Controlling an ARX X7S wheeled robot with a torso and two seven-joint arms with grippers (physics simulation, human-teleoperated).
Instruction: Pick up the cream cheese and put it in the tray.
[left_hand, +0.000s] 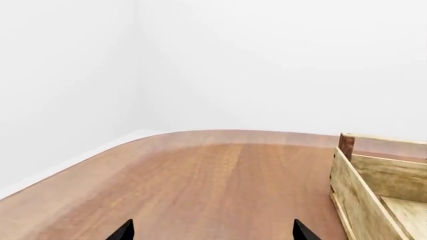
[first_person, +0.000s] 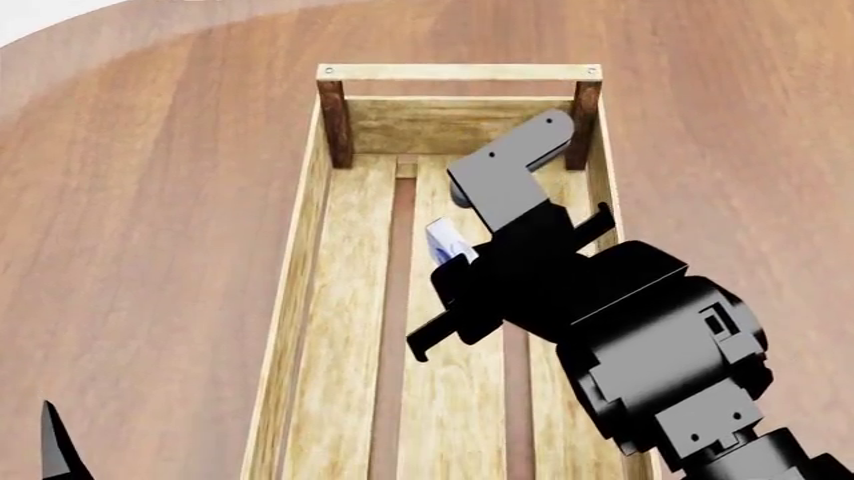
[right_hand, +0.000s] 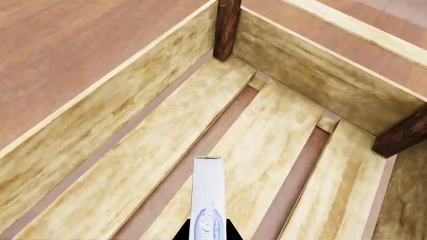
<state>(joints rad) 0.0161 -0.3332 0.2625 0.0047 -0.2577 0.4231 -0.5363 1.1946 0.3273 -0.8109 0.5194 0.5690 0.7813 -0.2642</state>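
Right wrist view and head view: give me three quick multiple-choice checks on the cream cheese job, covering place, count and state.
1. Where is the small flat white cream cheese box with the blue oval logo?
A. lying on the bare table
B. over the slats inside the long light-wood slatted tray
C. beside the left pincer

2. How many dark brown corner posts show at the tray's far end in the head view?
A. two
B. none
C. four

3. What is the right pincer doing?
A. standing open and empty
B. closed on the box
C. out of sight

Answers: 1 B, the right wrist view shows the box above the slats, within the walls. 2 A, one post stands at each far corner. 3 B, the dark fingertips sit against both sides of the box's lower end.
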